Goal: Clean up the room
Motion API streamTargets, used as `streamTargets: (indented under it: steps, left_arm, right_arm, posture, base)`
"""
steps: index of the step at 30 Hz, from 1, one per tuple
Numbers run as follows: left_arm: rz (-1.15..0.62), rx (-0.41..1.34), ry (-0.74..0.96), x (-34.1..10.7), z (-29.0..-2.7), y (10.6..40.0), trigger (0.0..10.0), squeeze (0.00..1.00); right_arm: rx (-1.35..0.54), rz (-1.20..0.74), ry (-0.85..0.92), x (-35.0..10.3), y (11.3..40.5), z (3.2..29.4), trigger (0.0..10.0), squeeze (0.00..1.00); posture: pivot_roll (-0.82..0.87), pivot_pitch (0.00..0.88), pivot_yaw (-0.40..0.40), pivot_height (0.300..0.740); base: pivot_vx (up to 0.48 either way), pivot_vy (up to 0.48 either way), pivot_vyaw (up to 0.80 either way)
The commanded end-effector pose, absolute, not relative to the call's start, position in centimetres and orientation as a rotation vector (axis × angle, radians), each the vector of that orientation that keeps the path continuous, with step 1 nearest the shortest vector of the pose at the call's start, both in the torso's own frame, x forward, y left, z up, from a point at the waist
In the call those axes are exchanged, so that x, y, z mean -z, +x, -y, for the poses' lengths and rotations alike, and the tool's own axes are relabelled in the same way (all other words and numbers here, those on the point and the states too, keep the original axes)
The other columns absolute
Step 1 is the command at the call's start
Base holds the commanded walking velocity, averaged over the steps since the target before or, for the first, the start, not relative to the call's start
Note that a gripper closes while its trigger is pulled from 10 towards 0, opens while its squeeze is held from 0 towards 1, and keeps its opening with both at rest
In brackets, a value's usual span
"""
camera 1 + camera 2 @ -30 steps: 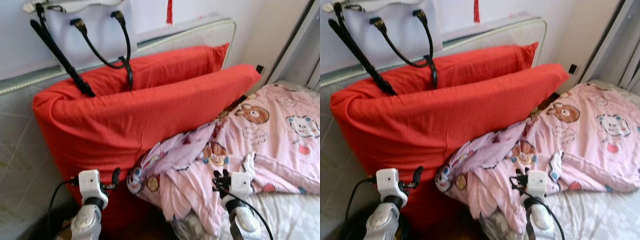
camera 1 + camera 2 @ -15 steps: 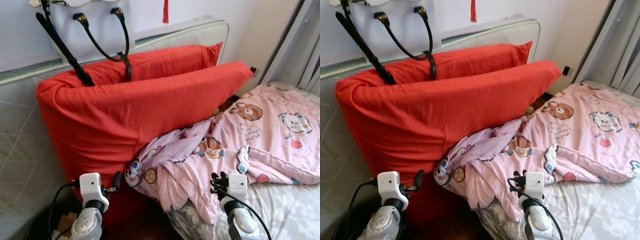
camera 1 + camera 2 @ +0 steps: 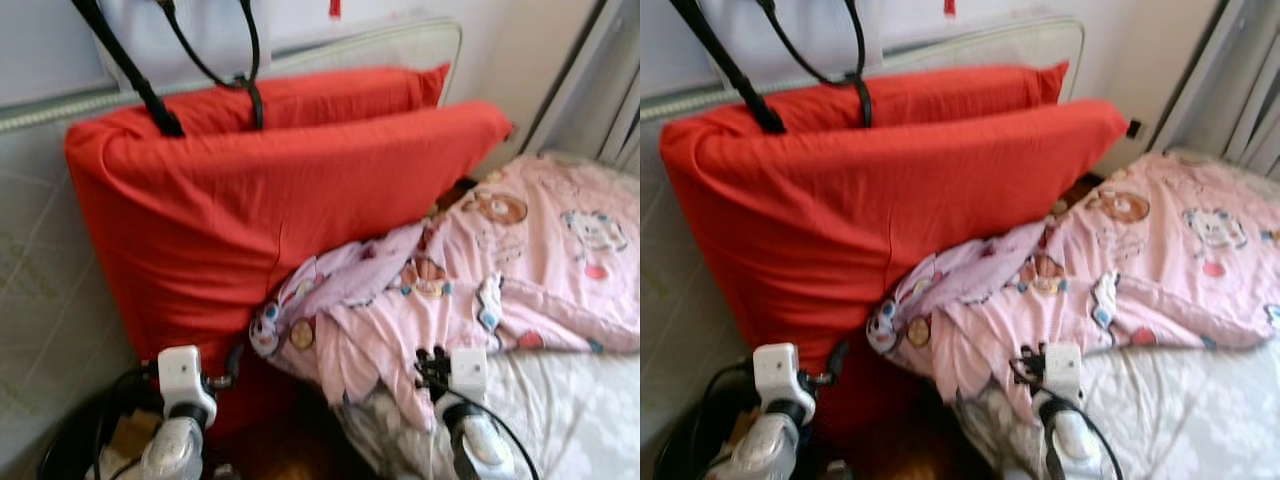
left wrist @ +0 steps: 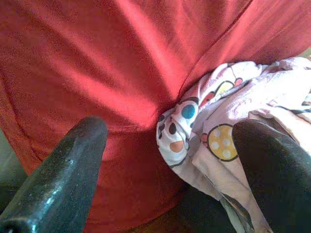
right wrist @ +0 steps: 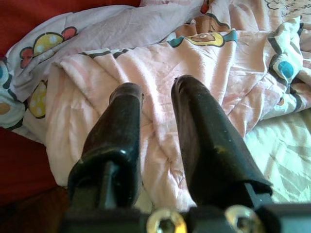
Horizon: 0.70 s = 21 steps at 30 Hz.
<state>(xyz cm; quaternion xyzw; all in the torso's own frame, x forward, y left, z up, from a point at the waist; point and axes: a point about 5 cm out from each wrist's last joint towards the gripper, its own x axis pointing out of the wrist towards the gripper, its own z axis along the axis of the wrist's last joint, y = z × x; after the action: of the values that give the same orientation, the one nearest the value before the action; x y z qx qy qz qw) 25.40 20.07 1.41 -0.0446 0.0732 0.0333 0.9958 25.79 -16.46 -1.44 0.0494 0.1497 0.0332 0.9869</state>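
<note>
A crumpled pink cartoon-print quilt (image 3: 520,270) lies on the bed, with one corner bunched against a big folded red cushion (image 3: 250,200) that stands upright on the left. My left gripper (image 3: 235,360) is open and low in front of the red cushion. In the left wrist view its fingers (image 4: 73,160) stand wide apart, facing the cushion (image 4: 97,58) and the quilt's corner (image 4: 214,126). My right gripper (image 3: 432,365) hovers just above the near folds of the quilt (image 5: 233,63). Its fingers (image 5: 194,121) are close together with nothing between them.
A white handbag with black straps (image 3: 250,60) hangs above and behind the red cushion. Behind the cushion a mattress (image 3: 380,45) leans against the wall. A pale patterned sheet (image 3: 580,410) covers the bed at the right. Grey curtains (image 3: 600,90) hang beyond. Dark floor (image 3: 290,450) shows between cushion and bed.
The whole picture has shifted and blurred, so the camera has moved. Both arms keep the same pose, and the quilt and cushion lie as before.
</note>
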Motion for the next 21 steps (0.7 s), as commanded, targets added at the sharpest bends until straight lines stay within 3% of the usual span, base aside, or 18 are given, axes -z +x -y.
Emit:
streamTargets:
  steps: [1, 21]
  left_arm:
    - [-0.153, -0.068, -0.098, -1.4, -20.0, 25.3, 10.0, 0.00]
    - [-0.141, -0.069, -0.093, -1.9, -20.6, 25.4, 10.0, 0.00]
  right_arm:
    - [-0.063, -0.301, 0.111, 1.4, 25.8, 16.7, 10.0, 1.00]
    - [-0.139, -0.322, 0.133, 1.5, 26.1, 15.5, 10.0, 1.00]
  posture:
    - [-0.04, 0.003, -0.064, 0.647]
    - [-0.02, 0.000, -0.068, 0.647]
  base:
    - [0.000, 0.000, 0.00]
    - [0.000, 0.000, 0.00]
